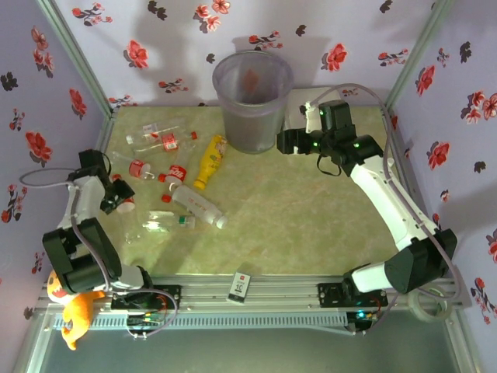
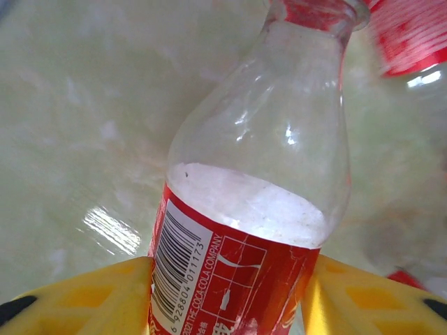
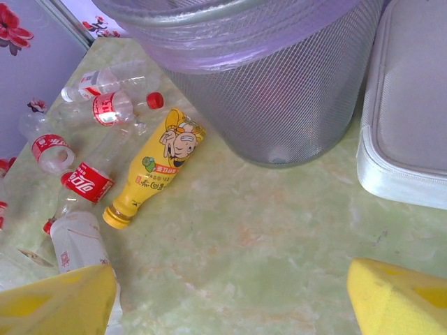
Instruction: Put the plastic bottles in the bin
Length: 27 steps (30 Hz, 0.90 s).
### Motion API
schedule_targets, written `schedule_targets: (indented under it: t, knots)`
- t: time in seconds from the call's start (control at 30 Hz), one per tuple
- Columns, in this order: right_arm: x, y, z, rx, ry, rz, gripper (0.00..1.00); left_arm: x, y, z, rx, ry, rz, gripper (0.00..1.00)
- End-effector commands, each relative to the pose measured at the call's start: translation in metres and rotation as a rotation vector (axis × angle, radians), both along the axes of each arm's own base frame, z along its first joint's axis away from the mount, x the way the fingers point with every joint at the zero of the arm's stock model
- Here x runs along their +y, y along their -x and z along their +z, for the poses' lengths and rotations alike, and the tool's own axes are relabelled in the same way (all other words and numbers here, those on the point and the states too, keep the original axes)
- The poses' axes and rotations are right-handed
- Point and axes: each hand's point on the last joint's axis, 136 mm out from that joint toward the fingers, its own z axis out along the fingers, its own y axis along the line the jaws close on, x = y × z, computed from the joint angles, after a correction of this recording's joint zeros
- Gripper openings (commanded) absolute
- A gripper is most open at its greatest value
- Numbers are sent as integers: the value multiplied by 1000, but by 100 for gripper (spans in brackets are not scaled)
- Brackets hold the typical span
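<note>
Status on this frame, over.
Left gripper closing on cola bottle. Right gripper open, beside bin. Other bottles lie on table. White box next to bin.

Bin (image 3: 272, 84) stands ahead of right gripper (image 3: 230, 279); squeeze bottle (image 3: 157, 167) lies ahead-left, lidded box (image 3: 405, 105) ahead-right. One bottle (image 2: 251, 195) sits between left gripper (image 2: 227, 296) fingers.

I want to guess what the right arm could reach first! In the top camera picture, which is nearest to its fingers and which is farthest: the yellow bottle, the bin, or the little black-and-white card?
1. Bin: right beside the right arm's fingers, at the back.
2. Yellow bottle: farther left, lying mid-table.
3. Black-and-white card: farthest, at the near edge.
</note>
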Motion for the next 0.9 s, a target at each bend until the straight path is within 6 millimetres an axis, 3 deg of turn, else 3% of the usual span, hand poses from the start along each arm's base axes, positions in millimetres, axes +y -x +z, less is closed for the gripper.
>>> schedule_targets:
  t: [0.0,0.17,0.37,0.5,0.63,0.87]
  knots:
    - [13,1,22,-40,-38,34,86,4,4,47,-68,-51,-13,52]
    - [48,8,29,-55,-42,122,86,-18,-4,96,-238,34,-20,48]
    - [116,25,32,-35,-117,277,85,-85,-32,142,-471,278,-88,47]
    - [153,35,36,-9,-233,356,84,-145,-53,159,-564,416,-171,47]
    - [180,43,27,40,-277,401,84,-195,-72,176,-645,547,-223,46]
    - [204,47,10,92,-308,434,85,-251,-93,192,-704,676,-284,47]
